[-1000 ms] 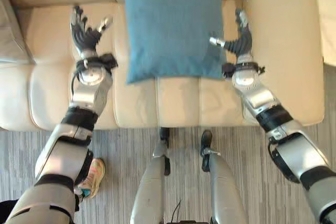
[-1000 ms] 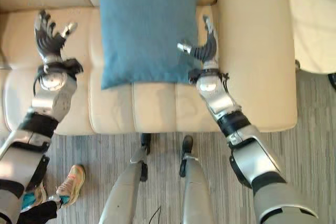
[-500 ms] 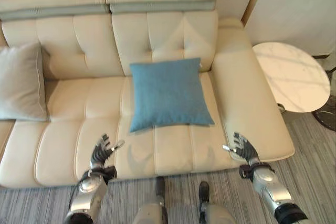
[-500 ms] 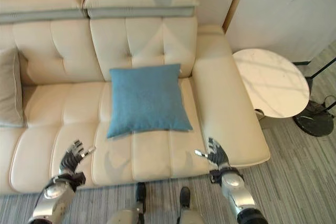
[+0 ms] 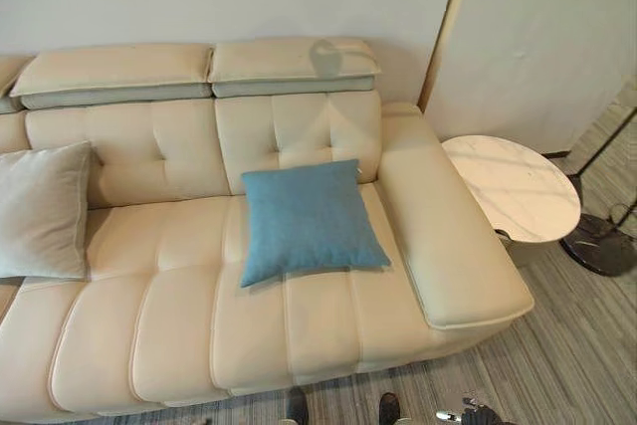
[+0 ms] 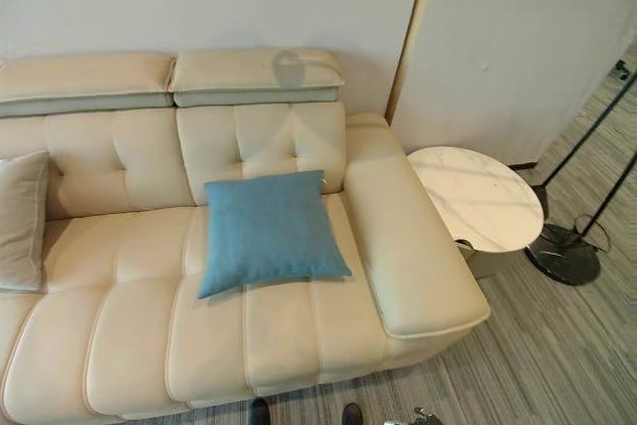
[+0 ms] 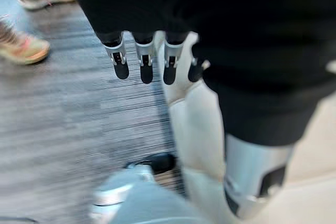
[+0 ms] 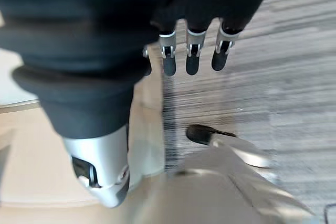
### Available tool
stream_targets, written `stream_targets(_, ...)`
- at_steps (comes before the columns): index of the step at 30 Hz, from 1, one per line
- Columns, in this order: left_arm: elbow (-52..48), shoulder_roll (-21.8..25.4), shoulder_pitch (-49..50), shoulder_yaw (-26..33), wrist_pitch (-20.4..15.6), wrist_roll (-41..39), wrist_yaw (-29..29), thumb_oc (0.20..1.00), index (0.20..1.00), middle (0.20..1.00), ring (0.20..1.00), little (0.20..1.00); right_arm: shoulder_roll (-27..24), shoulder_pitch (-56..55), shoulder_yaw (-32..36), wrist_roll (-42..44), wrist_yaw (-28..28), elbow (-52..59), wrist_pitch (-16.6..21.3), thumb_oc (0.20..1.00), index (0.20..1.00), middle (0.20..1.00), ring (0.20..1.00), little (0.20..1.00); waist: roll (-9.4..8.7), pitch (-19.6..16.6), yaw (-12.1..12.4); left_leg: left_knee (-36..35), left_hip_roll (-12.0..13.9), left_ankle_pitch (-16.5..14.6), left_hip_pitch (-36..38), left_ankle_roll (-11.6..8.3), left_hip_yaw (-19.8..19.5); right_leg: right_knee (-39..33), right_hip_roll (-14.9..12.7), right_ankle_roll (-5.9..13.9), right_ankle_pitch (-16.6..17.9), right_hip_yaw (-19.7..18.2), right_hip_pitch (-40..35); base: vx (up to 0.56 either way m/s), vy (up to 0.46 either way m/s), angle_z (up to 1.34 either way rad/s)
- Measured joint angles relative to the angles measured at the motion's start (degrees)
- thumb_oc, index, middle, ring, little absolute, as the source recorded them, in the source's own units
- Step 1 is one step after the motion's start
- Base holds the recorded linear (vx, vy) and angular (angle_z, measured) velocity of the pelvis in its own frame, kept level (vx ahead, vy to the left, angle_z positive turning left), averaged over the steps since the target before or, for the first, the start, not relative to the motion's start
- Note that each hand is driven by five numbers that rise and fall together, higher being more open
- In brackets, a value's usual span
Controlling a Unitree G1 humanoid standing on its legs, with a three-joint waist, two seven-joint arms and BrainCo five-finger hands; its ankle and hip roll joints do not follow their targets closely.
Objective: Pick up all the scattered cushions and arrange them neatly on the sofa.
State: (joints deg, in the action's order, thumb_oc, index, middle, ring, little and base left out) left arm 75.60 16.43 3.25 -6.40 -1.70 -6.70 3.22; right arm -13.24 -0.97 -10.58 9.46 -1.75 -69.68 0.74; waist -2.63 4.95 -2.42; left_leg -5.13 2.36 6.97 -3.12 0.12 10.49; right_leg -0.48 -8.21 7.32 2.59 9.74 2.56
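Cream sofa fills my view: blue cushion flat at centre, grey cushion at nine o'clock. My left hand and right hand hang slack-fingered, empty. Any unseen floor cushion risks being missed.

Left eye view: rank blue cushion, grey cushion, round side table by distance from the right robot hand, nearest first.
From the right robot hand, at the bottom edge:
1. Round side table, right of the sofa arm.
2. Blue cushion, mid-seat; close to the table's distance.
3. Grey cushion, far left.
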Motion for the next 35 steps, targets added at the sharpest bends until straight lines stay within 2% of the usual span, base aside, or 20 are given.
stream_targets(3,0.1,0.6,0.9,1.7,0.3,0.9,-0.1,1.0,1.0,1.0,1.0,1.0,0.1,0.2,0.3,0.2,0.5,-1.0,0.0,1.0,1.0,1.0,1.0,1.0,0.62,0.2,0.6,0.0,3.2,0.7,0.0,1.03,1.2,19.0,1.1,-1.38,-8.0,1.2,3.5,-0.1,-0.115,-0.02)
stream_targets(5,0.0,0.9,1.1,1.9,0.4,0.8,-0.5,1.0,1.0,1.0,1.0,1.0,0.1,0.4,0.3,0.2,0.9,-1.3,0.0,1.0,1.0,1.0,1.0,1.0,-0.16,-0.1,1.7,0.0,3.9,1.4,-0.3,1.5,1.9,25.8,1.6,-0.45,-12.9,0.7,3.0,-0.16,-0.151,0.14)
stream_targets(7,0.2,0.7,1.7,1.6,1.0,0.8,-0.9,1.0,1.0,1.0,1.0,1.0,0.1,0.4,0.0,0.2,1.4,-1.4,0.1,1.0,1.0,1.0,1.0,1.0,-1.09,-1.0,2.0,0.0,3.6,2.0,-0.9,1.09,2.4,19.7,2.2,-0.83,-14.5,-0.6,-1.3,-0.33,-0.238,0.02)
stream_targets(8,0.7,-0.5,1.7,1.4,1.2,0.5,-0.9,1.0,1.0,1.0,1.0,1.0,-0.4,1.0,-0.2,0.2,1.4,-1.3,0.2,1.0,1.0,1.0,1.0,1.0,0.35,-1.1,2.8,0.5,4.8,3.8,-1.7,0.09,1.6,14.3,4.4,-4.33,-12.8,-0.3,-2.8,-0.43,-0.295,-0.14)
stream_targets(9,0.6,-1.0,1.7,1.3,1.2,0.5,-1.1,1.0,1.0,1.0,1.0,1.0,-0.5,0.9,-0.2,0.2,1.4,-1.3,0.1,1.0,1.0,1.0,1.0,1.0,1.05,-1.5,3.1,0.5,5.1,3.6,-2.3,-0.23,1.2,12.2,5.2,-4.92,-12.0,-0.7,-3.0,-0.42,-0.293,-0.04)
stream_targets(10,1.2,-1.9,2.1,-0.4,1.1,0.4,-1.1,1.0,1.0,1.0,1.0,1.0,-0.9,1.3,-0.1,0.2,1.5,-1.2,0.0,1.0,1.0,1.0,1.0,1.0,3.18,-1.5,3.2,2.6,5.8,5.8,-4.0,-0.48,-0.8,10.9,7.5,-5.65,-10.7,-0.2,-3.5,-0.59,-0.395,0.17)
stream_targets(12,0.9,-2.6,1.4,-1.4,0.8,0.2,-0.9,1.0,1.0,1.0,1.0,1.0,-1.2,0.3,-0.2,0.5,1.6,-0.7,0.0,1.0,1.0,1.0,1.0,1.0,4.4,-0.8,3.0,4.5,7.2,8.2,-6.0,-3.99,-2.9,10.4,9.2,-7.14,-10.0,0.6,-3.3,-0.57,-0.308,0.34)
stream_targets(13,-0.2,-2.2,0.2,-2.2,0.9,-1.2,-0.8,1.0,1.0,1.0,1.0,1.0,-0.8,0.1,-0.2,1.0,1.3,0.5,0.1,1.0,1.0,1.0,1.0,1.0,3.47,0.9,2.9,5.3,7.7,12.4,-6.8,-8.58,-4.0,10.9,9.2,-8.86,-10.5,1.5,-3.3,-0.5,-0.227,0.24)
stream_targets(14,-0.2,-2.1,0.5,-2.5,0.8,-1.3,-0.6,1.0,1.0,1.0,1.0,1.0,-0.9,0.2,-0.2,1.5,1.2,0.4,0.2,1.0,1.0,1.0,1.0,1.0,3.31,1.2,3.0,5.9,8.0,14.5,-7.6,-9.11,-4.3,11.2,10.0,-9.68,-9.4,1.6,-3.1,-0.57,-0.217,0.37)
stream_targets(15,-0.6,-1.8,-0.2,-2.6,0.9,-1.3,-0.4,1.0,1.0,1.0,1.0,1.0,-1.5,0.3,-0.2,2.0,0.9,0.8,0.3,1.0,1.0,1.0,1.0,1.0,2.87,1.7,2.4,5.6,8.3,16.1,-8.8,-8.26,-5.4,11.2,9.8,-10.61,-10.2,3.0,-2.4,-0.35,-0.11,0.18)
stream_targets(16,-0.7,-1.8,-0.5,-2.6,0.8,-1.3,-0.5,1.0,1.0,1.0,1.0,1.0,-1.9,0.2,-0.3,2.0,0.6,0.7,0.3,1.0,1.0,1.0,1.0,1.0,2.81,1.9,2.7,5.4,7.9,15.3,-8.3,-9.17,-5.9,11.2,9.9,-11.63,-9.0,3.1,-2.0,-0.43,-0.134,0.09)
stream_targets(17,-0.7,-1.8,-0.8,-2.5,0.9,-1.3,-0.6,1.0,1.0,1.0,1.0,1.0,-2.4,0.2,-1.8,2.0,0.5,0.3,0.2,1.0,1.0,1.0,1.0,1.0,1.46,2.3,2.9,8.5,5.1,9.9,-7.6,-11.51,-6.8,10.8,8.5,-13.31,-8.2,3.1,-1.6,-0.24,-0.073,-0.07)
stream_targets(19,-0.6,-1.4,-1.8,-2.4,0.8,-1.3,-0.7,1.0,1.0,1.0,1.0,1.0,-2.5,0.7,-2.3,2.0,0.6,0.2,0.1,1.0,1.0,1.0,1.0,1.0,-0.19,2.8,2.7,14.7,1.3,-0.1,-6.1,-6.37,-5.3,7.5,6.7,-13.46,-5.6,2.5,-1.8,-0.16,-0.039,-0.02)
stream_targets(21,-0.7,-1.4,-2.2,-2.4,0.8,-1.3,-0.9,1.0,1.0,1.0,1.0,1.0,-2.1,0.7,-2.4,2.0,0.6,-0.2,0.1,1.0,1.0,1.0,1.0,1.0,-0.32,3.5,2.4,17.4,0.3,-5.6,-2.9,-4.2,-3.9,4.8,6.5,-12.47,-4.0,2.5,-2.0,-0.09,-0.003,0.05)
stream_targets(23,-0.7,-1.6,-3.0,-2.4,0.8,-1.6,-1.1,1.0,1.0,1.0,1.0,1.0,-2.1,0.4,-2.2,1.9,0.7,-0.6,0.1,1.0,1.0,1.0,1.0,1.0,1.05,4.2,1.0,13.8,0.1,-7.7,0.8,-3.52,-4.0,5.4,6.7,-12.33,-3.7,2.1,-0.5,-0.04,0.04,0.16)
stream_targets(25,-0.6,-2.3,-3.1,-2.2,1.0,-2.1,-1.5,1.0,1.0,1.0,1.0,1.0,-1.8,0.5,-2.3,1.8,1.1,-1.7,0.0,1.0,1.0,1.0,1.0,1.0,1.18,4.4,1.7,12.2,0.3,-10.3,3.6,-1.05,-2.2,4.4,6.7,-11.25,-2.6,1.0,-0.7,-0.03,0.065,-0.32)
stream_targets(26,-0.5,-2.5,-2.9,-2.3,1.1,-2.2,-1.7,1.0,1.0,1.0,1.0,1.0,-2.1,0.5,-2.2,1.8,1.2,-1.2,0.0,1.0,1.0,1.0,1.0,1.0,2.76,4.2,1.1,8.3,0.9,-10.7,5.1,-0.92,-1.9,4.3,7.2,-10.03,-1.7,1.9,-0.8,-0.07,0.08,-0.15)
stream_targets(29,-1.1,-3.1,-2.6,-2.6,0.8,-2.1,-2.0,1.0,1.0,1.0,1.0,1.0,-1.8,-1.7,-1.7,1.8,1.1,-1.8,-0.1,1.0,1.0,1.0,1.0,1.0,2.79,2.1,0.2,-0.1,-0.9,-7.1,7.3,0.97,-2.2,2.5,5.8,-7.64,-0.1,2.9,-0.4,-0.07,0.105,0.27)
stream_targets(31,-1.2,-3.4,-1.7,-2.5,0.8,-1.6,-2.1,1.0,1.0,1.0,1.0,1.0,-1.7,-2.7,-1.7,1.8,1.0,-2.0,-0.2,1.0,1.0,1.0,1.0,1.0,3.32,0.9,-0.1,-0.1,-1.2,-6.9,6.5,0.95,-2.5,0.6,5.6,-6.78,0.5,2.8,-0.6,-0.02,0.062,0.11)
stream_targets(35,-0.7,-3.1,0.7,-2.4,0.8,-1.2,-2.1,1.0,1.0,1.0,1.0,1.0,-1.2,-3.9,-1.7,1.7,1.0,-2.6,-0.2,1.0,1.0,1.0,1.0,1.0,2.54,-1.4,-0.1,-0.1,-1.6,-6.9,7.4,1.0,-2.6,-2.9,5.6,-6.34,2.4,2.9,-3.2,-0.02,0.058,0.04)
